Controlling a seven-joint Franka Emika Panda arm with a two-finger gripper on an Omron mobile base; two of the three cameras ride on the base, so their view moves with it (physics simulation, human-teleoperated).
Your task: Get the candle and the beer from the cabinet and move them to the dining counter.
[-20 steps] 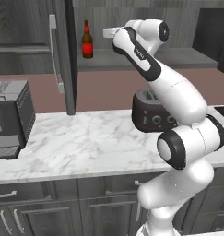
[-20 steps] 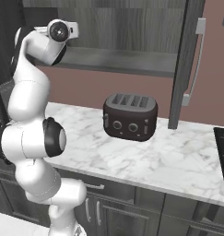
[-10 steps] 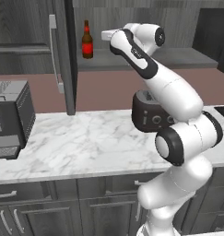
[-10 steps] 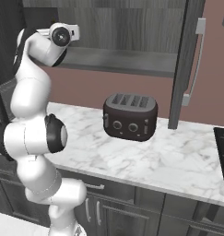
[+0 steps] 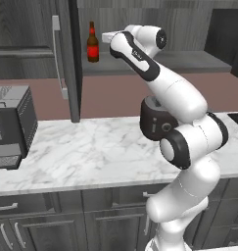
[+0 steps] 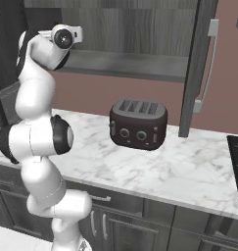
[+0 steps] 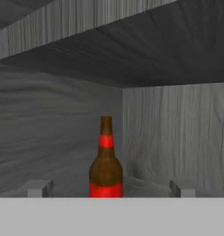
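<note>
Arm has crept toward the open cabinet (image 5: 66,59); gripper (image 7: 109,189) spread wide, beer (image 7: 105,161) centred ahead, ungrasped.

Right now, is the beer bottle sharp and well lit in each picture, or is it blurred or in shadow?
Hand view: the beer is centred and evenly lit, slightly soft, without glare, against the dim cabinet interior. Left base view: the beer is small but clear, standing in the shaded shelf recess. Right base view: I cannot make it out.
</note>
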